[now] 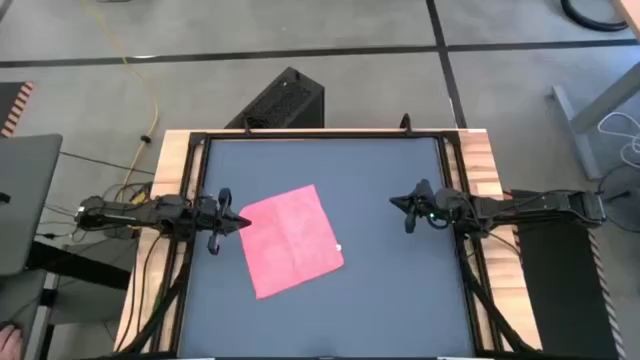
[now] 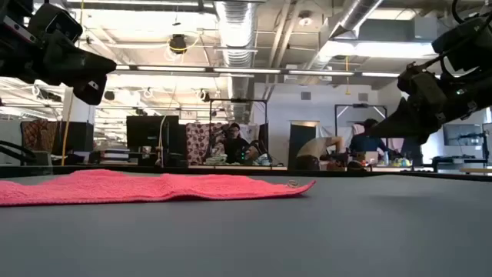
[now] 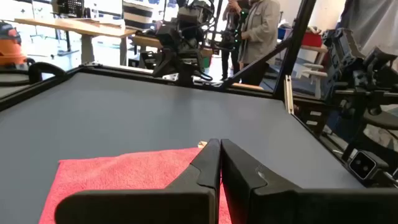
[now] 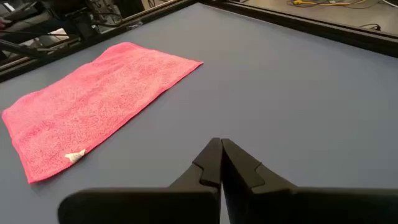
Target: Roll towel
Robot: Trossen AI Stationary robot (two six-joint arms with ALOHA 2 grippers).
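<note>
On the tabletop (image 1: 400, 290), the towel (image 1: 291, 240) lies flat: thin, limp cloth, best pinched at an edge. Left gripper (image 1: 238, 222) at its corner and right gripper (image 1: 398, 204) well apart, fingers together, empty.

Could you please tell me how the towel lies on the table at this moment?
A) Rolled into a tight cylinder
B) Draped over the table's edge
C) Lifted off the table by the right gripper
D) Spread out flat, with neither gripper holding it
D: the towel lies flat and unrolled on the table, while the left gripper and the right gripper are both shut and empty above the surface.
</note>
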